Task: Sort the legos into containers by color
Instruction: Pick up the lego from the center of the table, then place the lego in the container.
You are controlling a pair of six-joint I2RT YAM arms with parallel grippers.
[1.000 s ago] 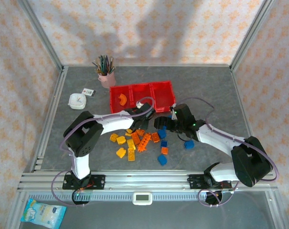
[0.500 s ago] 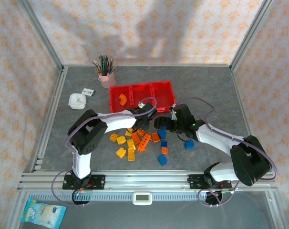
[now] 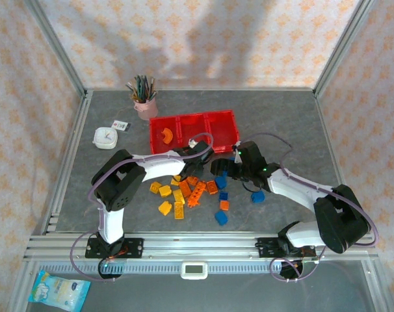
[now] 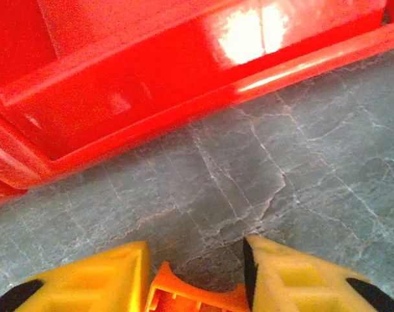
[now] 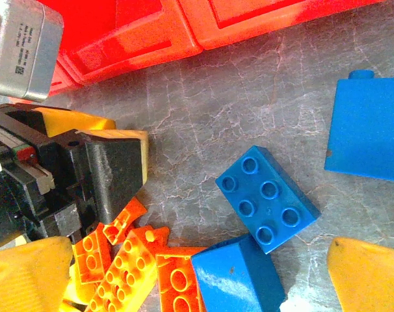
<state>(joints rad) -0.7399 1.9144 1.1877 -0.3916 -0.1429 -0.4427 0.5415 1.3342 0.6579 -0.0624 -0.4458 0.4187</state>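
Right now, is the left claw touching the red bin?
Apart. The left wrist view shows a strip of bare grey table between the left claw and the red bin.

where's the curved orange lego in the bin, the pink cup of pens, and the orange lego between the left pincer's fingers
curved orange lego (image 3: pixel 165 135), top external view, middle of its arc
pink cup (image 3: pixel 145 109), top external view, its side wall
pinched orange lego (image 4: pixel 197 302), left wrist view, its visible middle
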